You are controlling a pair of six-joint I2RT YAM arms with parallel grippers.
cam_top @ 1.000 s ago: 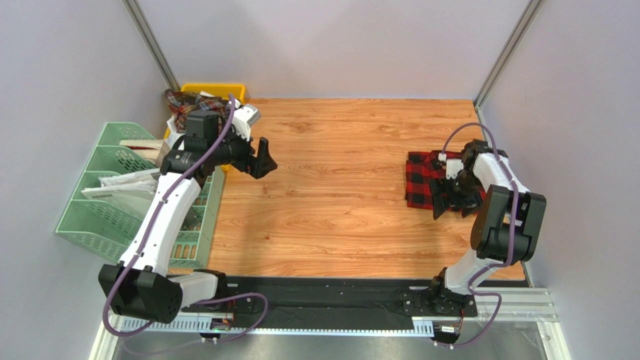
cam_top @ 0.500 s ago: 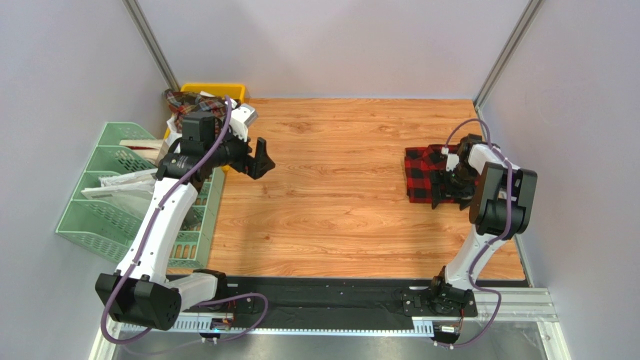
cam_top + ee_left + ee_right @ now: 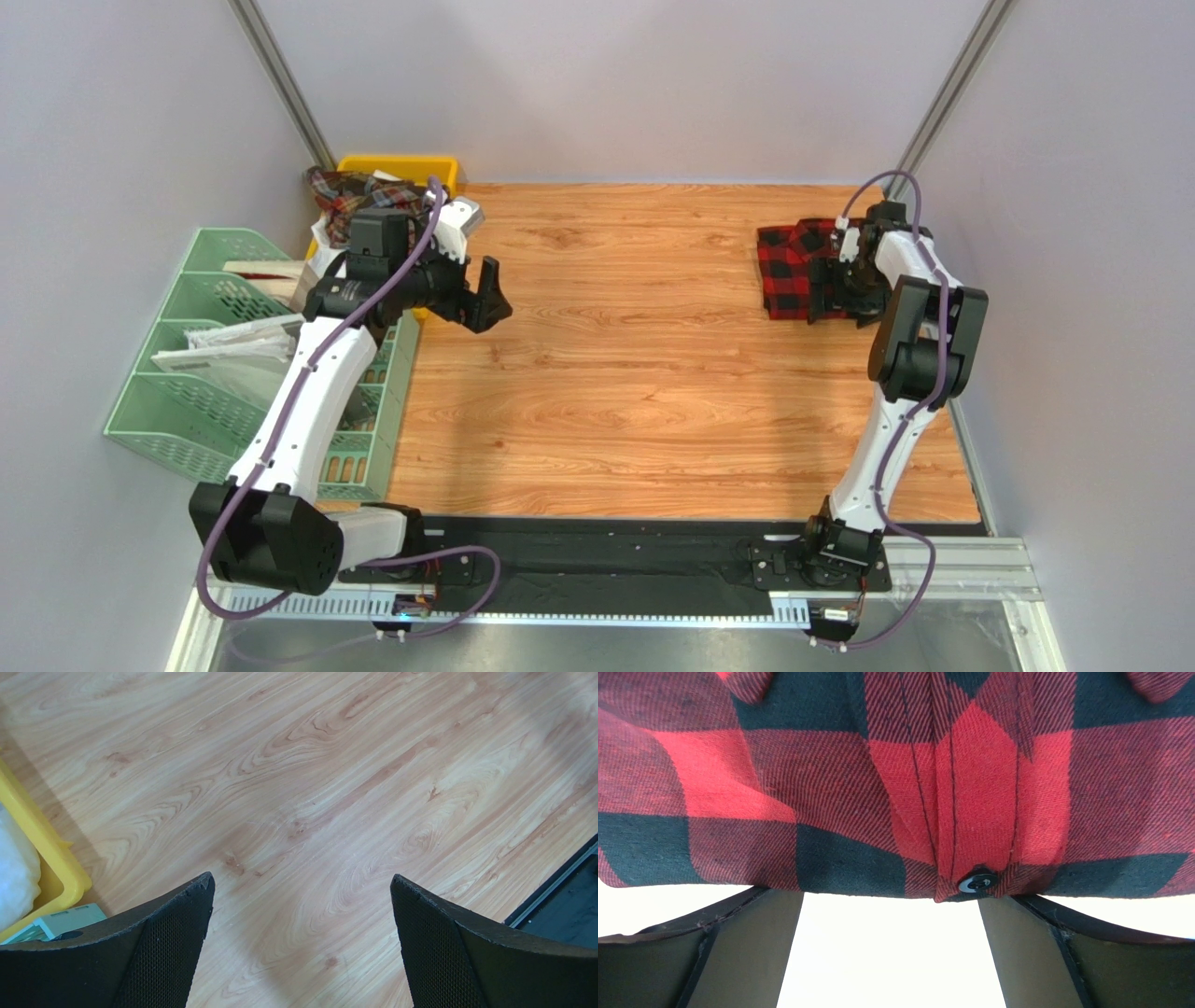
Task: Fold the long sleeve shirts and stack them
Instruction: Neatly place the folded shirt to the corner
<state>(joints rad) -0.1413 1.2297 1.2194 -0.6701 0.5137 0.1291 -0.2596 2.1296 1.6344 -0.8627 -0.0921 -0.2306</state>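
Right gripper (image 3: 842, 287): jaws spread fully apart, nothing clamped. I hold it at the far right corner of the table (image 3: 631, 406), at the right side of the shirt (image 3: 793, 266).

Shirt: red-and-black check, folded into a compact block, lying flat on the table near the far and right edges. In my right wrist view the shirt (image 3: 878, 777) fills the upper frame. Its lower folded edge runs across just beyond both fingertips of the right gripper (image 3: 889, 903). A stitched placket runs down the middle and ends at one black button (image 3: 977, 880) on that edge. I cannot tell whether the fingertips touch the cloth. Any writing on the shirt is hidden from both views.

Left gripper (image 3: 484, 294): jaws also fully apart and empty. It hangs above bare wood near the left edge, well apart from the shirt. My left wrist view shows the left gripper (image 3: 300, 882) over wood grain, with a corner of the yellow bin (image 3: 49, 864) at the left.

Beyond the far left corner, the bin (image 3: 414, 165) holds plaid cloth (image 3: 351, 189). A green rack (image 3: 183, 406) stands along the left edge.
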